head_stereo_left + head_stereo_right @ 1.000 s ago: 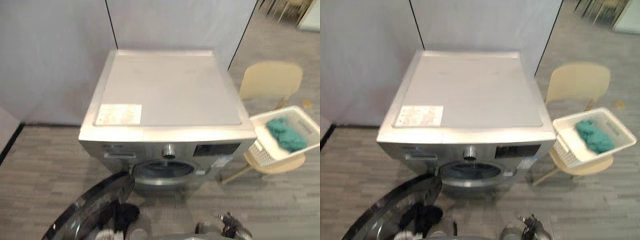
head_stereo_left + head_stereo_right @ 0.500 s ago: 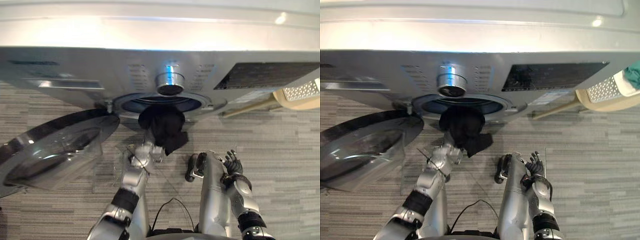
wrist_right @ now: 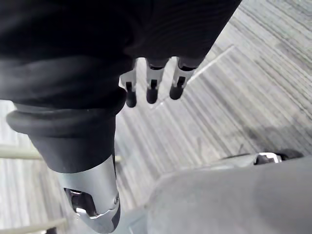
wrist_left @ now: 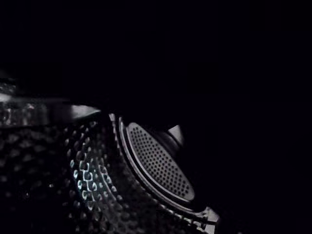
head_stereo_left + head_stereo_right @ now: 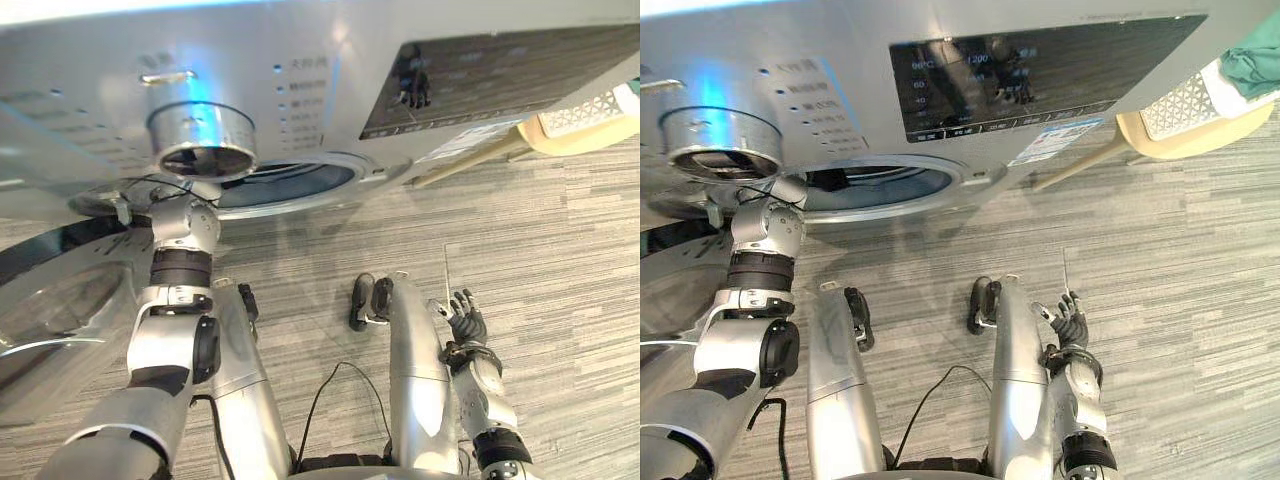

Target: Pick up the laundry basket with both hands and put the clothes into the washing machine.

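The washing machine (image 5: 330, 60) is spanning the top of the frame, its round knob (image 5: 200, 140) sitting at the upper left and its dark display panel (image 5: 1040, 70) running toward the upper right. Its glass door (image 5: 60, 300) is standing open at the left edge. The left arm (image 5: 180, 265) is reaching up from the lower left into the round opening (image 5: 295, 185) below the knob, so the left hand is lying hidden inside. The wrist view there is showing the dark, perforated drum (image 4: 92, 175), and I cannot tell whether that hand is holding anything.

The right hand (image 5: 465, 325) is hanging low at the lower right above the grey striped floor (image 5: 560, 250), its fingers (image 3: 152, 92) straight, relaxed and holding nothing.

The white laundry basket (image 5: 1185, 100) is sitting on a pale chair (image 5: 1180, 140) in the upper right corner, well apart from both hands, with green clothes (image 5: 1252, 62) lying in it.
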Tool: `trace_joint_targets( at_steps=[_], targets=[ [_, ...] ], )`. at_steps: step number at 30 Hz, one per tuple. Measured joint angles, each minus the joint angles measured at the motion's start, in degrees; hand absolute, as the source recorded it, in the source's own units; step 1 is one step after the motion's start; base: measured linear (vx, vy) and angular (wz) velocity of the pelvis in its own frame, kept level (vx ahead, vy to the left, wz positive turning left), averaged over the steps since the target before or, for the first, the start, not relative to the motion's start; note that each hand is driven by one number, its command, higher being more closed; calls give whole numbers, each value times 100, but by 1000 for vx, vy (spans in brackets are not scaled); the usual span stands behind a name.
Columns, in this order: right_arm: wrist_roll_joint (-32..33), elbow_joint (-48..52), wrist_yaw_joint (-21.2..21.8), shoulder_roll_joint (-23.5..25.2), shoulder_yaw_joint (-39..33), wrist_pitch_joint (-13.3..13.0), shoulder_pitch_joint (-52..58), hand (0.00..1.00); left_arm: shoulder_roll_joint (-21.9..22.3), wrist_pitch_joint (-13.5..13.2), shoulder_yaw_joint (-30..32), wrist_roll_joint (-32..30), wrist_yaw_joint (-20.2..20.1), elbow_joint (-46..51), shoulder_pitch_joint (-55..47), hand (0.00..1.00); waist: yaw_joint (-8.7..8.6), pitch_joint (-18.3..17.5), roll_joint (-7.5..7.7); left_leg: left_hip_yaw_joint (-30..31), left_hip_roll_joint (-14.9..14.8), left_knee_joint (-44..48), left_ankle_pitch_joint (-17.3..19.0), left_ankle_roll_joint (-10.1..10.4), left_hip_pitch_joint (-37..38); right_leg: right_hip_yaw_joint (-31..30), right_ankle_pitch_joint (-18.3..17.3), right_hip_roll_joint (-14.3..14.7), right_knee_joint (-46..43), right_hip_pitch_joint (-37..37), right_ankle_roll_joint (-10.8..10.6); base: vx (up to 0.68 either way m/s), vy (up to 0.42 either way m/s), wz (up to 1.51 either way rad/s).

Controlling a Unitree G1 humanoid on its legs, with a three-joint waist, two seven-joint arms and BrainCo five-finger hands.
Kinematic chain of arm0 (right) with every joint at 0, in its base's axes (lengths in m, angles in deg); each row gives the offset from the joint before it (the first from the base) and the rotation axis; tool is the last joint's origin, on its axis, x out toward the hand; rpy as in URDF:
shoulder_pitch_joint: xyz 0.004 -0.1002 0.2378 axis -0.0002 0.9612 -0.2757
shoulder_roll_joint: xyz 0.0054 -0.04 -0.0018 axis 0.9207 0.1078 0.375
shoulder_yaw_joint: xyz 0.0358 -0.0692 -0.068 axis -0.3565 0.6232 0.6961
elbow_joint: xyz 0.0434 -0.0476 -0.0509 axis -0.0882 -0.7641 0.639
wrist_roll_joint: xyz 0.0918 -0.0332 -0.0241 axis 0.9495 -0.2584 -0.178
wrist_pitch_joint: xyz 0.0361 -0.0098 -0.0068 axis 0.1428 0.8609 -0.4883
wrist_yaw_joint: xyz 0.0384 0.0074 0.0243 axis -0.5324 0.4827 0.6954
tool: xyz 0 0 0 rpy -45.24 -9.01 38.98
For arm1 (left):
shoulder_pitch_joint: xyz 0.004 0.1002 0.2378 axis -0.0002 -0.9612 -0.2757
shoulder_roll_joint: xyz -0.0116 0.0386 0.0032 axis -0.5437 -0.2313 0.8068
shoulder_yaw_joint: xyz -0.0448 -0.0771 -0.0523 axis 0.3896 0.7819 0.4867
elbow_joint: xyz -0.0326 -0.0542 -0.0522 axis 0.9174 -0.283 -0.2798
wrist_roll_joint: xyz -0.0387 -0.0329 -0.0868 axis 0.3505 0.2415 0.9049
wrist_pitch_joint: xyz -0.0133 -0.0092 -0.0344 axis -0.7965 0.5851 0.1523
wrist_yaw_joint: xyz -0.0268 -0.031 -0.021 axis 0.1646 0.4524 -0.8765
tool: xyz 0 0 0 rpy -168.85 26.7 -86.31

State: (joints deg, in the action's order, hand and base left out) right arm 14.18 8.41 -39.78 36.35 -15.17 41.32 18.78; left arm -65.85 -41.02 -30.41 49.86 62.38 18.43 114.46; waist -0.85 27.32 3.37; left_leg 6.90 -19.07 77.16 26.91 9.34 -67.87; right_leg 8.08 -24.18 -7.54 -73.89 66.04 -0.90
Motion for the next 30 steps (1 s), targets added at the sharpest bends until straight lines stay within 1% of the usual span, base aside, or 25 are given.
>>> trace_joint_targets(
  at_steps=[1,2,4,5,6,7,8,9,10,11,12,13,15,16,17,19,20,21,24,25,28,30],
  targets=[
    [50,-56,3,-3,-28,-15,24,0,-24,-49,-4,-2,132,-1,30,100,3,0,0,54,-1,7,-20,37,-55,20,8,46,-10,36,15,-32,-104,-6],
    [50,-102,4,-18,-38,-23,54,0,-25,-45,-17,-11,174,-1,31,100,4,0,0,78,-4,7,-28,52,-67,43,13,50,-13,40,24,-29,-104,-1],
    [47,-245,-9,-61,-44,-46,227,0,-112,-17,-123,-287,384,0,51,100,-8,0,0,106,-13,-5,-42,78,-71,77,20,49,-13,41,39,-20,-81,0],
    [48,-357,-22,-53,-37,-48,391,0,-191,8,-277,-573,542,0,52,100,-10,0,0,108,-12,-11,-46,85,-80,78,24,45,-14,55,46,-15,-71,0],
    [46,-493,-24,-40,20,-49,536,0,-305,85,-559,-1147,708,4,52,100,-6,0,1,122,-8,-11,-52,91,-123,93,35,41,-14,86,65,-13,-67,0],
    [68,-543,-28,-18,29,-43,605,0,-383,117,-738,-1479,781,26,52,0,-5,0,1,128,-1,-7,-57,97,-154,95,42,41,-15,116,77,-9,-70,-1],
    [116,-562,-58,-13,67,-60,762,0,-564,297,-1181,-2501,877,195,74,0,-4,0,1,132,7,25,-61,98,-240,100,59,41,-31,185,100,-4,-51,-3],
    [153,-562,-81,-17,125,-91,815,0,-664,400,-1477,-3143,881,245,135,0,-5,0,1,141,6,55,-61,98,-269,99,61,41,-44,203,101,-1,-43,-3],
    [154,-561,-87,-26,151,-104,829,0,-724,463,-1680,-3547,888,245,197,0,-6,-1,2,145,6,70,-61,98,-276,98,61,41,-49,203,100,0,0,0],
    [153,-559,-89,-46,191,-137,834,0,-841,584,-2111,-4341,850,245,342,0,-6,-9,16,141,9,79,-61,97,-279,91,66,38,-49,202,93,0,0,0],
    [155,-559,-87,-79,246,-210,833,0,-897,640,-2529,-5088,784,246,483,0,-3,-13,23,131,12,82,-60,97,-275,81,73,36,-48,201,84,0,-35,0],
    [159,-555,-82,-97,277,-245,832,0,-906,657,-2686,-5395,705,246,545,0,-4,-14,24,126,10,84,-60,96,-273,76,77,38,-48,201,80,-4,-43,-2],
    [220,-550,-66,-181,420,-330,829,0,-884,656,-3138,-6313,360,153,679,0,-20,-17,29,96,-18,81,-60,95,-239,41,101,46,-35,202,69,-6,-39,-8],
    [241,-549,-60,-192,422,-330,823,0,-863,653,-3172,-6497,274,99,682,0,-32,-18,31,87,-34,77,-59,95,-229,35,108,53,-29,202,68,-7,-41,-12],
    [330,-549,-39,-189,427,-331,820,0,-809,647,-3165,-6725,64,-99,688,0,-67,-19,33,69,-72,74,-60,95,-217,31,120,75,-18,202,72,-11,-53,-12],
    [451,-553,11,-187,515,-322,818,0,-717,686,-3057,-6762,-230,-584,712,0,-148,-34,59,55,-120,62,-60,96,-201,0,140,148,13,221,63,-12,-63,-16],
    [481,-560,16,-182,517,-315,818,0,-701,717,-3023,-6725,-303,-687,713,0,-156,-46,79,37,-138,54,-60,96,-196,-11,148,155,16,236,75,-6,-67,-19],
    [486,-564,16,-166,519,-312,818,0,-650,802,-2962,-6653,-381,-806,715,0,-156,-50,85,27,-200,43,-60,97,-191,-12,170,200,43,240,100,-2,-68,-14],
    [485,-575,17,-137,512,-312,818,0,-590,818,-2744,-6655,-393,-884,717,0,-167,-70,119,11,-221,-21,-70,116,-164,-10,189,238,83,250,126,11,-74,-8],
    [485,-633,21,-124,512,-314,815,0,-592,829,-2579,-6655,-394,-902,720,0,-167,-102,170,-2,-250,-69,-82,137,-148,-10,200,257,111,253,144,25,-90,-6],
    [486,-671,23,-83,509,-308,816,0,-596,858,-2289,-6637,-391,-902,742,0,-155,-151,251,6,-284,-109,-87,147,-149,3,203,286,147,253,151,24,-59,-4],
    [486,-667,19,-44,496,-309,816,0,-592,876,-2054,-6482,-388,-902,743,0,-156,-173,286,3,-283,-118,-87,147,-151,30,202,284,163,249,151,29,-52,-1]
  ],
)
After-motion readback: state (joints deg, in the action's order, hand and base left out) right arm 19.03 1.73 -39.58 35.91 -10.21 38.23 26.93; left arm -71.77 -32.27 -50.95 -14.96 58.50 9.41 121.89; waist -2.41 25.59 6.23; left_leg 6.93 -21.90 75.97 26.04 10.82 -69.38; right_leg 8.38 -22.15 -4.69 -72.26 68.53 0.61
